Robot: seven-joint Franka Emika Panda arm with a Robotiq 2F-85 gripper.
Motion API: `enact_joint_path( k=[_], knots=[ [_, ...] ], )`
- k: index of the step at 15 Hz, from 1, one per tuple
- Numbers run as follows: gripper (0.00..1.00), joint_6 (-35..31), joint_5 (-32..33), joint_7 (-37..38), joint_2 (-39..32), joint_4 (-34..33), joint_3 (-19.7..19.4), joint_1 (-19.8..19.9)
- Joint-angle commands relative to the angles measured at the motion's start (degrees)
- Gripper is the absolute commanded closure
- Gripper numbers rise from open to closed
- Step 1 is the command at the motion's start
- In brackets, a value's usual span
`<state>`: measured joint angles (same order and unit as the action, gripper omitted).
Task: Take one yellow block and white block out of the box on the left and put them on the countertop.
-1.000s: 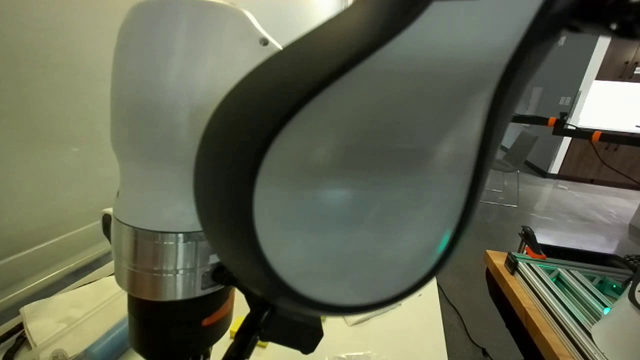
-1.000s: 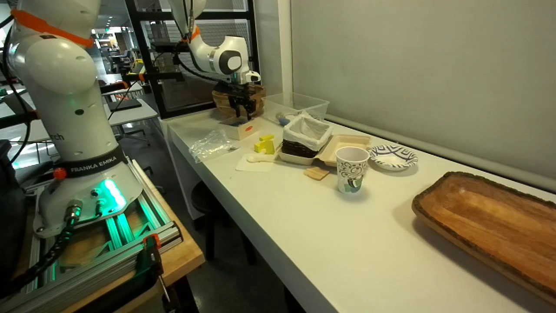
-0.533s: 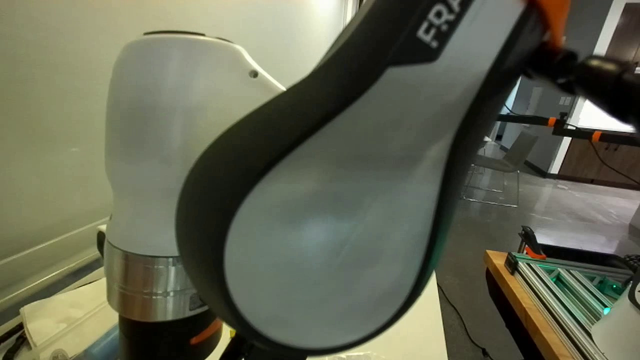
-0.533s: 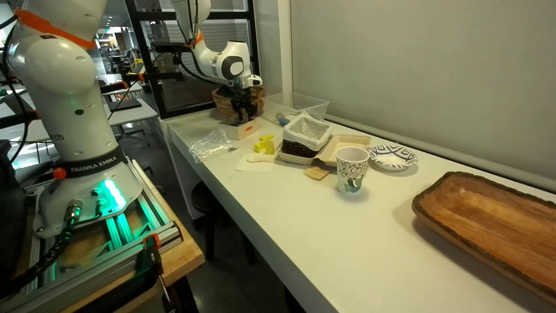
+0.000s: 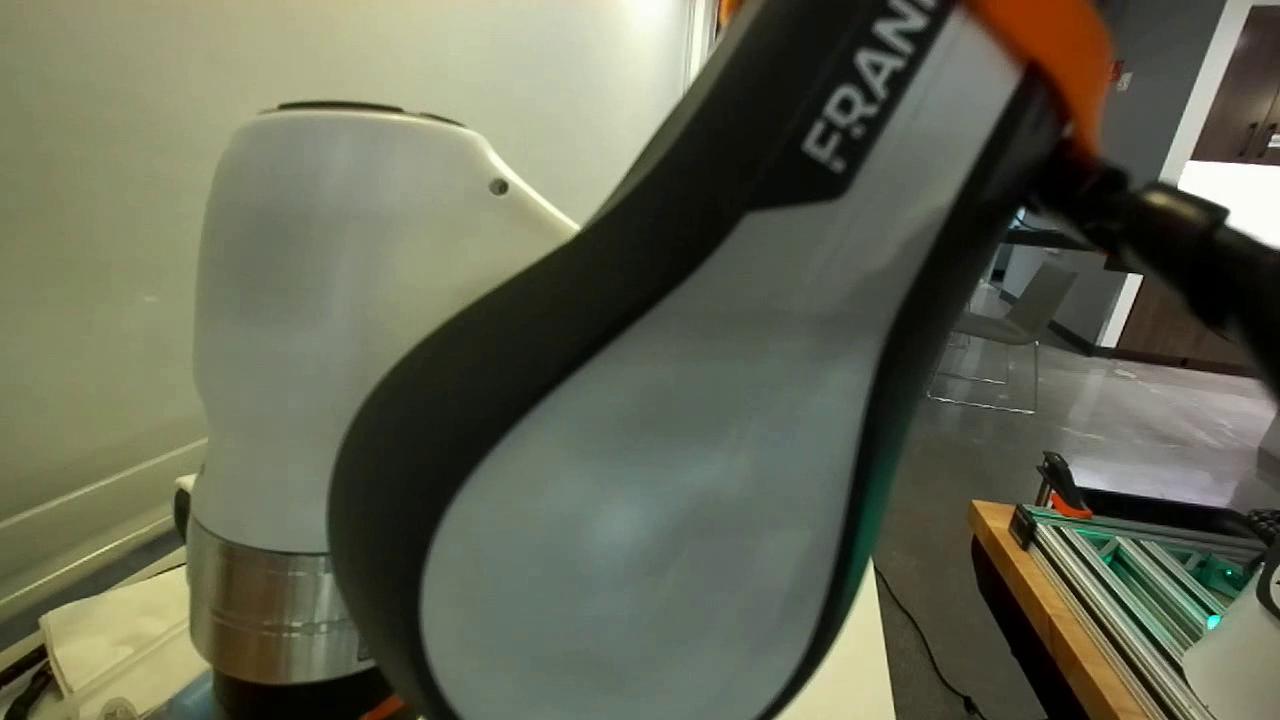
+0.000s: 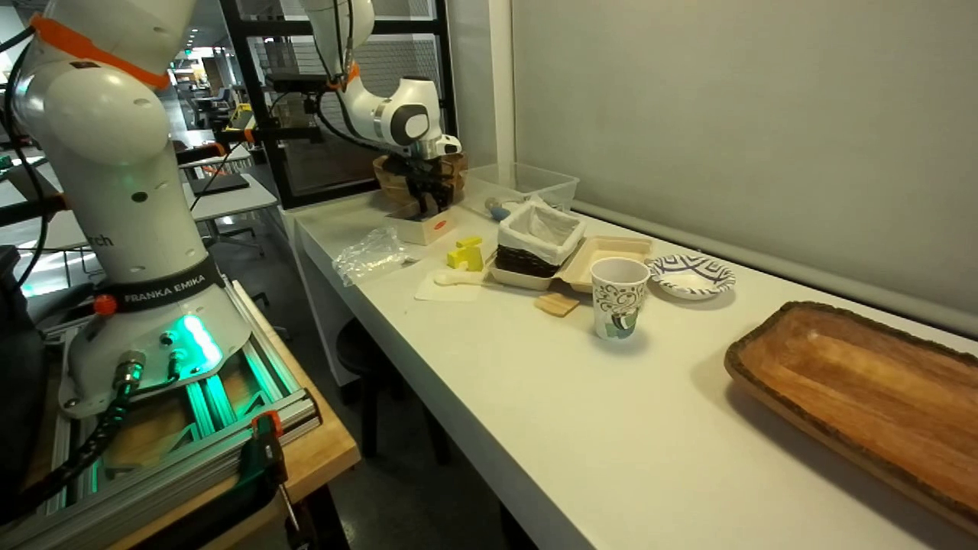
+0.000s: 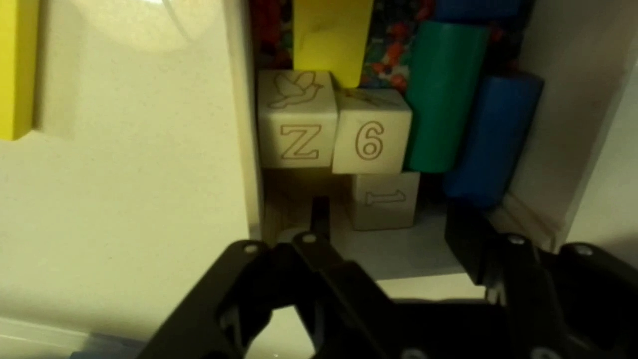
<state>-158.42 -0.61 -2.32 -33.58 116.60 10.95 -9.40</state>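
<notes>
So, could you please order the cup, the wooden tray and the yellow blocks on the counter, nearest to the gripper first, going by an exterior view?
1. Yellow blocks: just left of the picture's middle, closest to the gripper.
2. Cup: right of the blocks.
3. Wooden tray: farthest right, partly out of frame.

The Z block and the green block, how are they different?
The Z block is pale cream; the green block is green. The Z block looks like a cube; the green block is longer. The Z block shows a Z and a bird; the green block looks plain. Both sit in the pale box.
</notes>
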Motion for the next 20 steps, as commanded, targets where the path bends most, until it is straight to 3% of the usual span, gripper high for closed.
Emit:
enact_joint_path(
  k=[1,4,5,6,7,8,11,20],
  knots=[
    [0.33,-1.0,-0.7,-0.4,-2.5,-1.4,0.5,0.1],
    [0.35,-1.4,-0.2,0.1,-3.1,-1.6,-0.2,-0.3],
    [0.41,-1.6,0.1,0.2,-3.1,-1.6,-0.5,-0.5],
    [0.47,-1.9,0.3,0.3,-3.0,-1.6,-0.7,-0.6],
    [0.63,-1.9,0.2,0.3,-2.9,-1.6,-0.7,-0.6],
    [0.73,-1.9,0.3,0.4,-2.9,-1.7,-0.9,-0.7],
    [0.92,-1.4,0.2,0.3,-2.6,-1.6,-0.9,-0.6],
    [0.92,2.1,0.4,4.7,3.3,1.6,-1.8,-3.5]
  ],
)
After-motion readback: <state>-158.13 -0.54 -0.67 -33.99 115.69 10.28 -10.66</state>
